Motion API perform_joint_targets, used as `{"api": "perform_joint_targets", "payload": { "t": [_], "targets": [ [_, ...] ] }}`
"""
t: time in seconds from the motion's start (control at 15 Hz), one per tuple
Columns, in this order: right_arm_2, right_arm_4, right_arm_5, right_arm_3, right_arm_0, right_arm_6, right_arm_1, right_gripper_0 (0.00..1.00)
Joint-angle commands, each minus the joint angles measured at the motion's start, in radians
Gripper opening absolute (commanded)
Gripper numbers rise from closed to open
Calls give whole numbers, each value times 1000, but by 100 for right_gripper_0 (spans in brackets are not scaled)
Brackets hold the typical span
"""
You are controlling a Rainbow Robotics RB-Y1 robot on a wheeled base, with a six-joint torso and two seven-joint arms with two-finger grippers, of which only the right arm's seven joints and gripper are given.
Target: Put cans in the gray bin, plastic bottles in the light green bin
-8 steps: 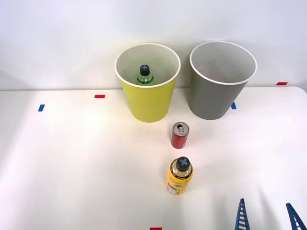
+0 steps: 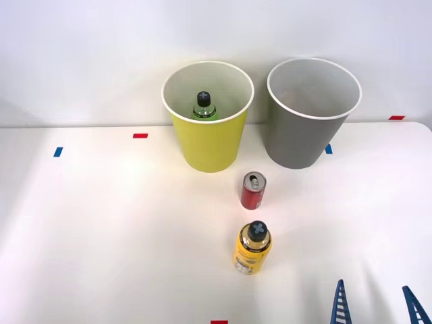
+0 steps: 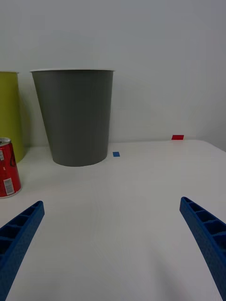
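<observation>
Green bottle (image 2: pixel 204 106) inside green bin (image 2: pixel 208 143) at upper centre, gray bin (image 2: pixel 312 133) right of it, red can (image 2: pixel 253 191) and yellow bottle (image 2: pixel 253 249) mid-frame on tabletop (image 2: pixel 101 229), gripper (image 2: pixel 378 305) lower right, wide open, empty.

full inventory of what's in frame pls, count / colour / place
Round yellow-green bucket-shaped bin: 1, white rim, back of table, left of the gray one.
Round gray bucket-shaped bin: 1, white rim, back of table, robot's right.
Green plastic bottle with black cap: 1, upright inside the yellow-green bin.
Small red drink can with silver top: 1, upright on the table in front of the bins.
Yellow-label plastic bottle with black cap: 1, upright, nearer the robot than the can.
Tape marks: red and blue on the white table.
Right gripper: 1, blue ribbed fingers, open, empty, near table edge.
</observation>
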Motion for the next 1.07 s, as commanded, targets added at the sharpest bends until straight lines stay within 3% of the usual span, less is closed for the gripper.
{"api": "perform_joint_targets", "payload": {
  "t": [0.07, 1.07],
  "targets": [
    [0, 0, 0, 0, 0, 0, 0, 100],
    [0, 0, 0, 0, 0, 0, 0, 100]
  ]
}}
